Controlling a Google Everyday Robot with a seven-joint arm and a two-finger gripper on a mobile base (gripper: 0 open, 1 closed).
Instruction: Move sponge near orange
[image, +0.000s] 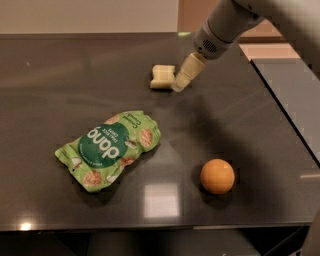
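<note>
my hand (179, 84) hangs over the far part of the tabletop (60, 75), in line with the right edge of the sponge (161, 76) in my view. i cannot tell whether it is touching the sponge or not. i also cannot tell whether the hand is released or clenched, because it shows only as one pale wedge slanting down and to the left. it slants that way because my arm (225, 25) reaches in from the upper right.

the sponge lies flat on the tabletop, not lifted, so i judge the grasp is not yet made and the task is barely begun. the orange (217, 176) sits at the near right, well apart from the sponge. the green snack bag (111, 149) lies at the near left, off the straight line between them, so i expect it to stay out of the way.

my hand stands on the sponge's orange-facing side. a push from here would send the sponge the wrong way. i think the next move calls for centring over the sponge and gripping it. it is soft foam and should squash a little.
</note>
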